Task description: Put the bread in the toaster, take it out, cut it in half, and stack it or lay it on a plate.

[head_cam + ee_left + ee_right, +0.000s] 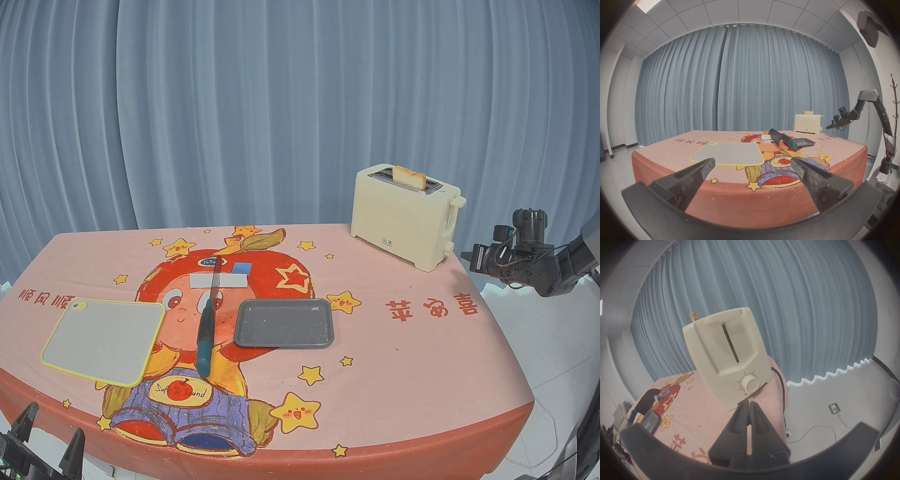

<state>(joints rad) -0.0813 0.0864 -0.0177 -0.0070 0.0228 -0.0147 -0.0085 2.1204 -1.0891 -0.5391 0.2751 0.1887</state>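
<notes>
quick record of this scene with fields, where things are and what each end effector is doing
toaster: back right of the table
bread: sticking up from the toaster slot
cutting board: near left
tray: centre
knife: on edge, blade upright, between cutting board and tray
left end effector: open, before the table's near edge
right end effector: shut, facing the toaster's dial end, not touching
</notes>
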